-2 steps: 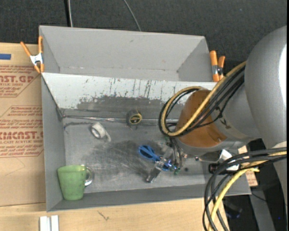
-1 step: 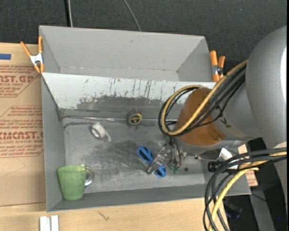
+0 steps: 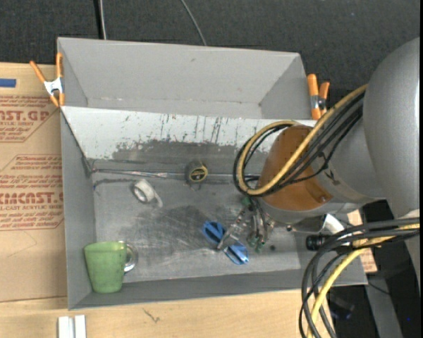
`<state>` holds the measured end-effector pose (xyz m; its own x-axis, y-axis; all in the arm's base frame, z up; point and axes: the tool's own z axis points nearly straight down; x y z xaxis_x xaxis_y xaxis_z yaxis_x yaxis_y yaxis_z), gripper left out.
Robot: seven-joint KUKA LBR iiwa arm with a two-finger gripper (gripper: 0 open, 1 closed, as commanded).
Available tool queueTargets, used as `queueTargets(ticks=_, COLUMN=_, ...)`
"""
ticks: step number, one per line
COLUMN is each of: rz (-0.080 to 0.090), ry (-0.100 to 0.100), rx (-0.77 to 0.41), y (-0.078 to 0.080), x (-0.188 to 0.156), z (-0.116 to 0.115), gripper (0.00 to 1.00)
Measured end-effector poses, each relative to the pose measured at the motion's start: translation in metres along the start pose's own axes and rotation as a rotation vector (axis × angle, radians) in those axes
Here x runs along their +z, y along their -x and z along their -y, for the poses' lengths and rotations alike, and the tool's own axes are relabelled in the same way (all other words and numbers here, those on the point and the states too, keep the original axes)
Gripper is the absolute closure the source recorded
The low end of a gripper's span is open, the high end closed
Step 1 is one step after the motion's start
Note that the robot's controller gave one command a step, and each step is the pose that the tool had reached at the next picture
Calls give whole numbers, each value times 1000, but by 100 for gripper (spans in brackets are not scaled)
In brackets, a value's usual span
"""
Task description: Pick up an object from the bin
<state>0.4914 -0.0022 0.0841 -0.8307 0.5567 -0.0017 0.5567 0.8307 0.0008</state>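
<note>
Reaching from the right into the wide grey sheet-metal bin (image 3: 176, 83), with the bulky silver arm (image 3: 398, 118) and its orange wrist cover low over the front right part of the floor. Passing next to the pale green mug with a handle (image 3: 104, 266), on its side in the front left corner, well apart from the arm. Coming then to the gripper's own two blue fingertips, down at the floor right of middle, near the front wall. Sits with the gripper (image 3: 244, 239) down at floor level. Cannot tell whether spread apart, shut empty or clamped on an object; too tangled with wrist hardware to say. Farther back, along the foot of the rear slope: a white ring like a tape roll (image 3: 145, 191), then a small dark round part with a brassy rim (image 3: 197, 172), both well apart from the gripper. Judging progress: past the approach and the descent, short of any lift, with the blue fingertips seemingly down at the floor. Left to do: securing a firm hold, raising clear of the walls, carrying out.
</note>
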Motion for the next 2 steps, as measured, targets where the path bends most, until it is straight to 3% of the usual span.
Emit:
queueTargets(ticks=1, rz=5, ry=4, rx=-2, y=1, x=-100, z=-1, gripper=100)
queueTargets(ticks=2, rz=0, ry=1, rx=-3, y=1, x=-112, z=-2, gripper=100)
